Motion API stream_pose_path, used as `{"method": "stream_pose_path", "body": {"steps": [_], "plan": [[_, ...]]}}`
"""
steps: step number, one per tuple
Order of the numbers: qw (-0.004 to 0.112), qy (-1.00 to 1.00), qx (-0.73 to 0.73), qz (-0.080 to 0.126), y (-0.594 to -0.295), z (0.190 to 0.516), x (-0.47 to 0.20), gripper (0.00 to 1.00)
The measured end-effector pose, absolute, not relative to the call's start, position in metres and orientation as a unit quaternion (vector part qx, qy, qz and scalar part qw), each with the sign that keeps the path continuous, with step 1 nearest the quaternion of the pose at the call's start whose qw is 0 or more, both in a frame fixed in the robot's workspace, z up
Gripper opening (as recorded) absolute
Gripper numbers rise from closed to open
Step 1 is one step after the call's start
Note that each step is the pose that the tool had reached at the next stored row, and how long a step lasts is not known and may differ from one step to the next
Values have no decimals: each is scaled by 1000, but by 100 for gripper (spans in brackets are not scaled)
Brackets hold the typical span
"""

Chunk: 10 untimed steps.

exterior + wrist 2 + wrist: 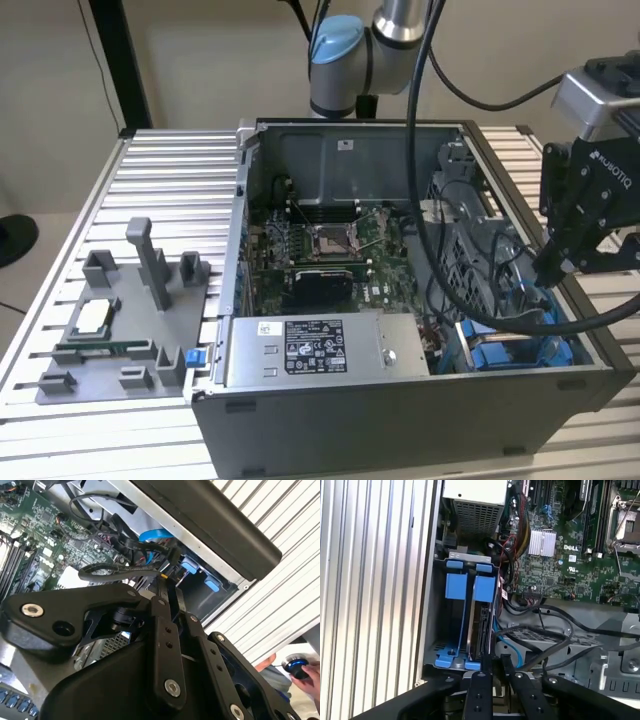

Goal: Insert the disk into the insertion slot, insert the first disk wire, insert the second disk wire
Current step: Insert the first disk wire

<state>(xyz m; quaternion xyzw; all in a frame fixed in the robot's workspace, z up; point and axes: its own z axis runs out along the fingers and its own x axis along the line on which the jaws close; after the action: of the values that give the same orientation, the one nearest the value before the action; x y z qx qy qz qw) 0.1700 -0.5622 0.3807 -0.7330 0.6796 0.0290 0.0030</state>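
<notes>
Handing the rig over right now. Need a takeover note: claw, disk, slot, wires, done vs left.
Claw: poised at the open end of the drive bay, right by the disk's edge. Its grip state cannot be told.
Disk: the silver-grey hard drive in a blue plastic carrier stands on edge inside the dark grey, blue-railed insertion slot, in the compartment nearer the green motherboard.
Done: disk looks seated.
Left: both disk wires. Loose black cables lie beside the bay; whether any is plugged into the disk cannot be told.
</notes>
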Motion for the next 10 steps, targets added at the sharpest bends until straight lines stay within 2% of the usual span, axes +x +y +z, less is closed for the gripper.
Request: {"method": "stream_pose_path", "body": {"steps": [10], "plan": [[4, 700, -713, 29, -562, 378, 166, 0]]}}
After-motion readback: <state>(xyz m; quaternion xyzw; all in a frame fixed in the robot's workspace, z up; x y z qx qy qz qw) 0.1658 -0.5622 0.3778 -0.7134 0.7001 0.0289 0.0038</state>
